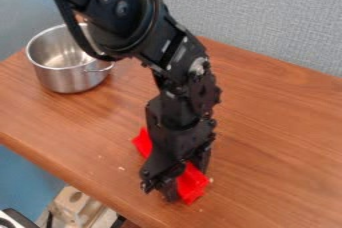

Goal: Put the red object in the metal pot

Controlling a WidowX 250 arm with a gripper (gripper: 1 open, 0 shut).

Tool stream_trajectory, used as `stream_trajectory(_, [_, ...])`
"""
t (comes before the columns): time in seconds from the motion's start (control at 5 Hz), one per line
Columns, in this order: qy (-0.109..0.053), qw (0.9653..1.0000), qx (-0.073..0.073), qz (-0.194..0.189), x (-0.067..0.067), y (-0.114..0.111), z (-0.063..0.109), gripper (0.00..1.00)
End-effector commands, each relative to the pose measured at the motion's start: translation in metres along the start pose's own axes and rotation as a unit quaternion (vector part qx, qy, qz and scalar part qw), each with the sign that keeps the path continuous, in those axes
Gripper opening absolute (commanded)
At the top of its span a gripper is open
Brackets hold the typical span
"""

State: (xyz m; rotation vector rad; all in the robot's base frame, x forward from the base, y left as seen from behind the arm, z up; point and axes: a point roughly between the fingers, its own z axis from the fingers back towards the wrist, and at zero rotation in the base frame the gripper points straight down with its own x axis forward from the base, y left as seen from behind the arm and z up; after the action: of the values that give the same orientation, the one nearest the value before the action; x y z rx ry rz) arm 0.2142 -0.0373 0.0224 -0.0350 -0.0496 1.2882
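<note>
The red object point(195, 181) lies on the wooden table near its front edge, with red parts showing on both sides of the black gripper point(170, 185). The gripper points straight down onto the red object, and its jaws look shut on it. The arm's body hides the middle of the red object. The metal pot point(63, 59), shiny and round, stands at the table's far left corner, well away from the gripper and up-left of it. The pot looks empty.
The wooden table point(267, 122) has its front edge just below the gripper. A grey wall rises behind the table. The black arm point(127, 17) reaches down from the upper left, passing above the pot.
</note>
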Motion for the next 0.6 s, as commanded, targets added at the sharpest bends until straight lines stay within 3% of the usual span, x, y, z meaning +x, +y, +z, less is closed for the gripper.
stream_trajectory(0.0, [-0.001, 0.9998, -0.019, 0.005, 0.0030, -0.0036, 0.0100, 0.00])
stream_trajectory(0.4, [0.001, 0.9998, -0.017, 0.005, 0.0036, -0.0020, 0.0119, 0.00])
